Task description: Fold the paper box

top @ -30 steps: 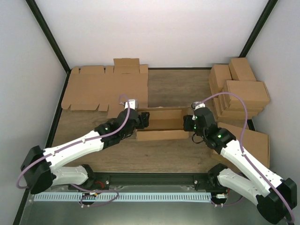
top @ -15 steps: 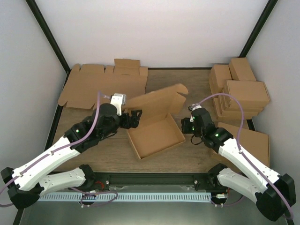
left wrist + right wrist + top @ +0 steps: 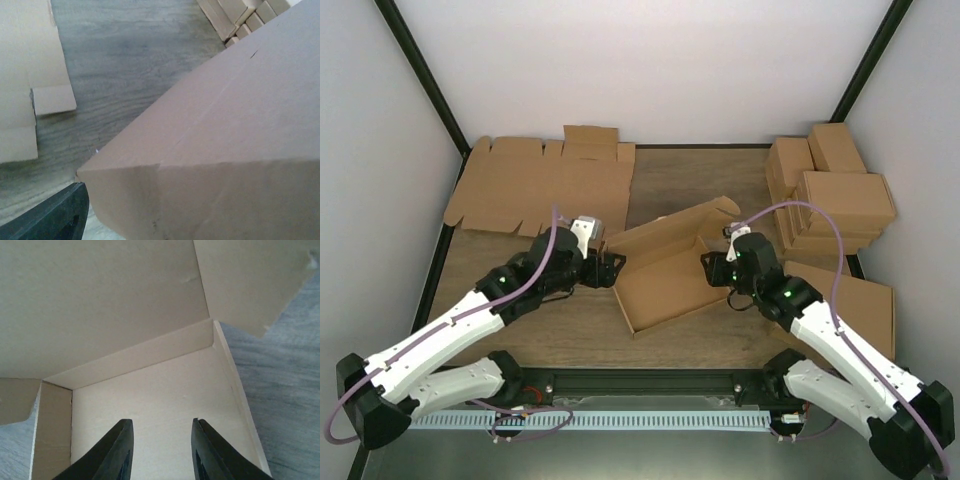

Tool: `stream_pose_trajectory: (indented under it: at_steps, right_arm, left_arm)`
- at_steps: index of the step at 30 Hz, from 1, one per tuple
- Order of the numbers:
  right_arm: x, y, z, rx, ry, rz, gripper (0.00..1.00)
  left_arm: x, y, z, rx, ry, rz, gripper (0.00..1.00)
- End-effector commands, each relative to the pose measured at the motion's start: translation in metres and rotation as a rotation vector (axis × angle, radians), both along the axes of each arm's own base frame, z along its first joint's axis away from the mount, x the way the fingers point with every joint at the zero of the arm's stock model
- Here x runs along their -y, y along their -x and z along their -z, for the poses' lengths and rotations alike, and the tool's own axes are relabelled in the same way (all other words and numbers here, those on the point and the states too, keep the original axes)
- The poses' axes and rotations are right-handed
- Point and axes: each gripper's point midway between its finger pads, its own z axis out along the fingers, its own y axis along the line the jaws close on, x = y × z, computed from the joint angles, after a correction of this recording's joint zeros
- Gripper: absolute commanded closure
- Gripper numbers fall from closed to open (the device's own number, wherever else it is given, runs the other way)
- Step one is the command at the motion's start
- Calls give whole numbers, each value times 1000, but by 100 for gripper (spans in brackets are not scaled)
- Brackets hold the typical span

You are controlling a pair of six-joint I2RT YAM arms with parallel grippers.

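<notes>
Hovering with right claw [image 3: 161, 422] released over the open paper box [image 3: 665, 285], probably leaving the half-raised lid [image 3: 670, 225] free to close; likely bracing its corner with left claw [image 3: 608, 268], grip impossible to tell.

Paper box [image 3: 160, 405] interior, lid [image 3: 100, 300] raised, right hand [image 3: 162, 422] parted over floor

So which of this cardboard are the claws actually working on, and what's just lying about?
In the job: the paper box, the left claw, the right claw.
Just lying about: the flat cardboard sheets back left, the stacked cartons far right.
</notes>
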Motion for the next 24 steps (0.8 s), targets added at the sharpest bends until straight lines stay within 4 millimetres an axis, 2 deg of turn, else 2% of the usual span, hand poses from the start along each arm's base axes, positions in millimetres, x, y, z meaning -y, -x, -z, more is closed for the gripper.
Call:
stream_pose_trajectory:
  at_steps: [1,8,9,10,12,16,18,21,24]
  right_arm:
    - [-6,-8,-30,107,5,-34,65]
    - [0,-15,-50,128,86,-30,58]
    - [2,-14,-52,136,92,-27,55]
    - [4,-14,-54,144,95,-21,45]
    - [9,-15,-57,164,102,-2,35]
    - [13,-24,-58,186,147,8,33]
    - [18,-33,-61,192,177,41,32]
    - [25,-49,-72,223,188,76,21]
    - [20,-57,-85,283,134,-4,7]
  left_arm:
    - [4,6,-5,3,88,16,16]
    - [1,12,24,-77,101,-12,17]
    - [1,12,26,-82,99,-20,17]
    - [0,11,29,-85,99,-28,17]
    - [-1,10,31,-89,99,-39,18]
    - [-3,8,35,-92,86,-55,21]
    - [-4,7,36,-91,80,-62,25]
    - [-5,5,36,-94,84,-78,30]
    - [-5,2,32,-92,96,-99,41]
